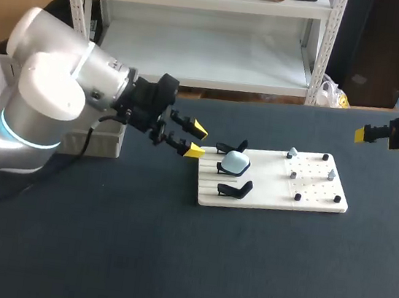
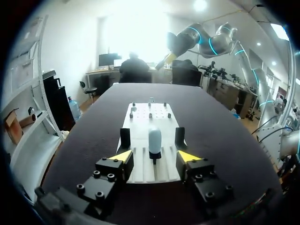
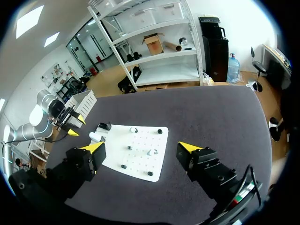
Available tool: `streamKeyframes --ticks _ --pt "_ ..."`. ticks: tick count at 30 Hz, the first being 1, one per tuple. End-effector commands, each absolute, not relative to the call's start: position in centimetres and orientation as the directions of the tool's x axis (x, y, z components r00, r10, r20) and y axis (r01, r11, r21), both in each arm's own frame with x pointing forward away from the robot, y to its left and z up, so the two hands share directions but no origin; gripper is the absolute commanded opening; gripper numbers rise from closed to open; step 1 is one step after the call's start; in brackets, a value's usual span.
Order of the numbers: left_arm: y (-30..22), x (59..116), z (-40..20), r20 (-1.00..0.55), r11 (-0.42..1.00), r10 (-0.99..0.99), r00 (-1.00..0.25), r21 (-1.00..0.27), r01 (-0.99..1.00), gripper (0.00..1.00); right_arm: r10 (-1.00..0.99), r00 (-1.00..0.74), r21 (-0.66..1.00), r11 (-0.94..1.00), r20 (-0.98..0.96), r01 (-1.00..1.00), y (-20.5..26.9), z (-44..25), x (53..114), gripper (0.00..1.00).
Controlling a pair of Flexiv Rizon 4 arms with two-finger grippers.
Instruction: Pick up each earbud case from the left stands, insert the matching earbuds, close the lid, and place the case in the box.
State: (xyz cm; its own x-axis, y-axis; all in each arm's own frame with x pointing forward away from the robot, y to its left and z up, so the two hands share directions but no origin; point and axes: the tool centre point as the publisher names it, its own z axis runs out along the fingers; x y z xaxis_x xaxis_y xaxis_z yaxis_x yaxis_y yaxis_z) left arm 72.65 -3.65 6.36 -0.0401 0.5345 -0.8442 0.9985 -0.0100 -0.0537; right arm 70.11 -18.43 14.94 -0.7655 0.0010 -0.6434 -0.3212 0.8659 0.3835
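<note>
A white board [image 1: 270, 195] lies on the dark table. Three black stands line its left end; the middle one carries a pale blue earbud case [image 1: 237, 162], lid down. My left gripper [image 1: 197, 139] hovers just left of the stands, open. In the left wrist view the case [image 2: 154, 138] stands a little ahead of that gripper [image 2: 154, 157], in line with the gap, touching neither finger. Small pale and black pieces [image 1: 293, 174] sit on pegs at the board's right end. My right gripper [image 3: 140, 147] hangs open, high and well off the board [image 3: 136, 157], with nothing between its fingers.
A grey crate [image 1: 105, 142] sits behind the left arm at the table's left edge. The two outer stands [image 2: 124, 138] [image 2: 180, 137] flank the case closely. Bare dark table stretches in front of the board.
</note>
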Motion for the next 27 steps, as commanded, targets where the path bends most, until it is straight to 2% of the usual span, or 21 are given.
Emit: streamKeyframes --ticks 1,21,27 --pt "-4.1 71.7 5.7 -0.849 0.003 0.527 -0.037 -0.041 0.999 0.46 0.0 -0.766 0.384 0.865 -0.643 -0.322 -18.5 14.9 70.1 1.0" --pt "-6.8 72.1 3.5 -0.865 0.001 0.497 -0.069 -0.079 0.997 0.45 0.0 -0.766 0.384 0.865 -0.643 -0.322 -18.5 14.9 70.1 1.0" --pt "-7.5 72.4 3.3 -0.867 -0.01 0.494 -0.061 -0.076 0.997 0.48 0.0 -0.766 0.384 0.865 -0.643 -0.322 -18.5 14.9 70.1 1.0"
